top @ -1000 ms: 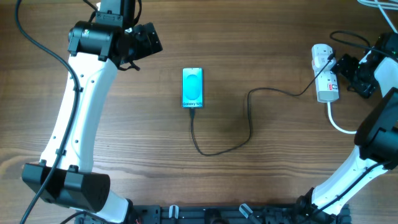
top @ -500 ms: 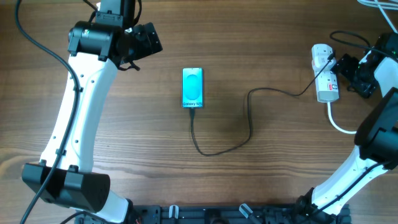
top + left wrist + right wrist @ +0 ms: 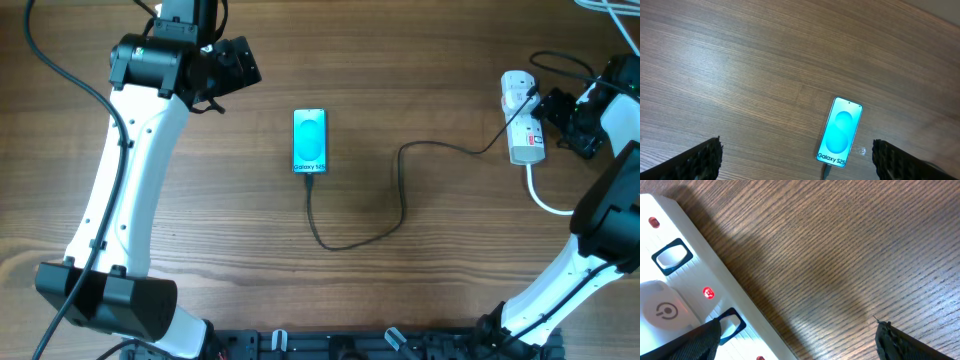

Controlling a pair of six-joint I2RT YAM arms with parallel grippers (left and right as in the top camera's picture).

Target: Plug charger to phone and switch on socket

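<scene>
The phone [image 3: 310, 141] lies flat mid-table, turquoise screen up, and shows in the left wrist view [image 3: 839, 131]. The thin black charger cable [image 3: 400, 190] runs from the phone's near end, loops right and reaches the white socket strip [image 3: 522, 118] at far right. Its tip sits at the phone's bottom edge [image 3: 826, 172]. My left gripper [image 3: 797, 162] is open and empty, up left of the phone. My right gripper [image 3: 800, 340] is open, one finger over a rocker switch of the strip [image 3: 685, 285], where a red light [image 3: 708, 293] glows.
The strip's thick white cord [image 3: 545, 200] curves toward the right arm's base. A white plug [image 3: 662, 311] sits in the strip. The left arm's thicker black cable hangs down the left side, the right arm's near the top right corner.
</scene>
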